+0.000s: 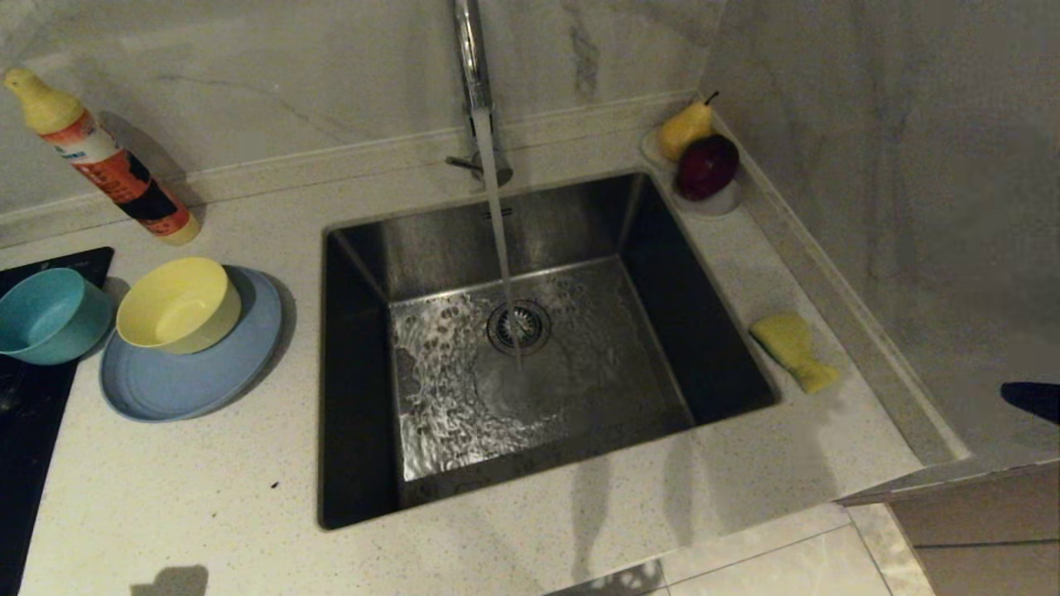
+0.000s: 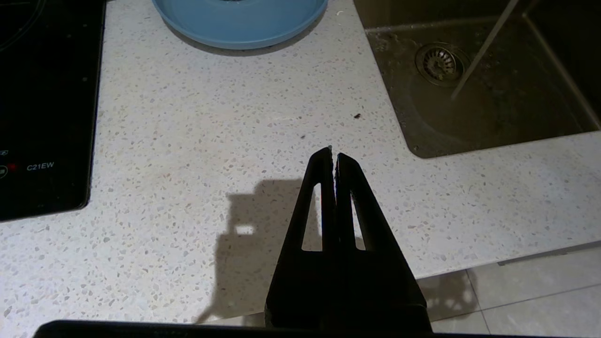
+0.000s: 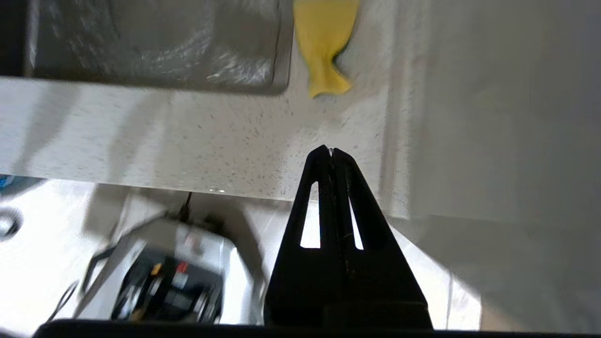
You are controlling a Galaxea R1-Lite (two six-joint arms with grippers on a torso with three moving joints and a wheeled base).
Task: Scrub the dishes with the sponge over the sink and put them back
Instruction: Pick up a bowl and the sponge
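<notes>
Hovering near sponge [image 3: 324, 47], right gripper [image 3: 332, 151] jaws shut, empty; left gripper [image 2: 333, 152] likewise, over counter [image 2: 211, 141].

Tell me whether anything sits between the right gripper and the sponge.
Nothing visible does. The right gripper, shut, points at the sponge across bare counter beside the sink.

the head view looks steeply down on the sink [image 1: 530, 348] and counter [image 1: 207, 488]. both wrist views look along closed fingers from near the counter's front edge, each sharing the sink with it.
</notes>
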